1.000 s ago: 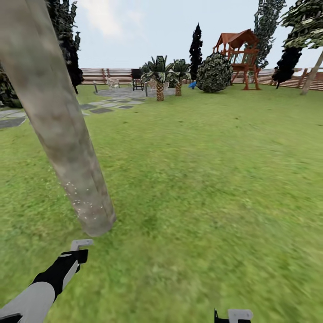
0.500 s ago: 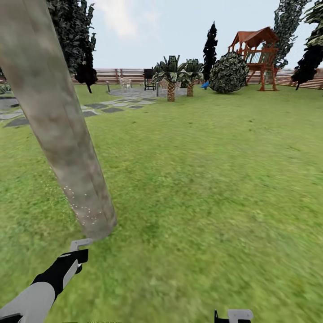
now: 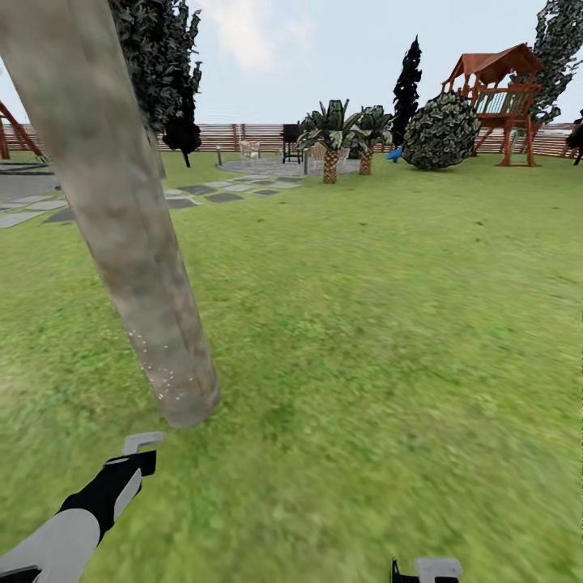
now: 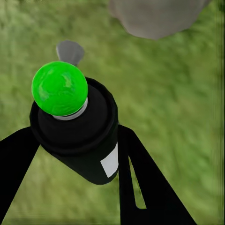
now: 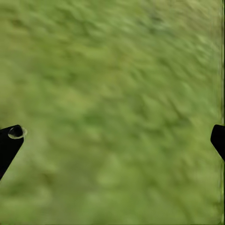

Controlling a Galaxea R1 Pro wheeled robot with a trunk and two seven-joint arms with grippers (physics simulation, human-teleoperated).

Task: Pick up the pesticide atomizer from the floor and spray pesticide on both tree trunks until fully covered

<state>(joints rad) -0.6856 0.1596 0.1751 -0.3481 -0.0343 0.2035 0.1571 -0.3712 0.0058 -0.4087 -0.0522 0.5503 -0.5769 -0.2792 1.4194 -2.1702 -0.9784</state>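
The pesticide atomizer [image 4: 77,133] sits clamped between the two black fingers of the left gripper [image 4: 75,154], a stubby black cylinder topped by a bright green ball where a red tip might be expected, held low at the near left just short of the foot of the tree trunk [image 3: 121,219]. It looks rigid, small and probably light, with a smooth round body that could twist in the grasp, so the squeeze across its middle, below the cap, seems the sound place to hold it. A small white patch [image 4: 109,164] on its side carries no writing that can be read, and no brand shows anywhere. Tiny whitish specks of pesticide [image 3: 162,380] dot the lower part of the pale, leaning trunk, while the stretch above looks bare. The right gripper [image 5: 112,136] hangs over the lawn [image 3: 389,340] at the near right, its fingertips well apart and holding nothing. Far off stand a slatted fence [image 3: 251,136], a round bush [image 3: 441,131] and a wooden play tower [image 3: 504,97].
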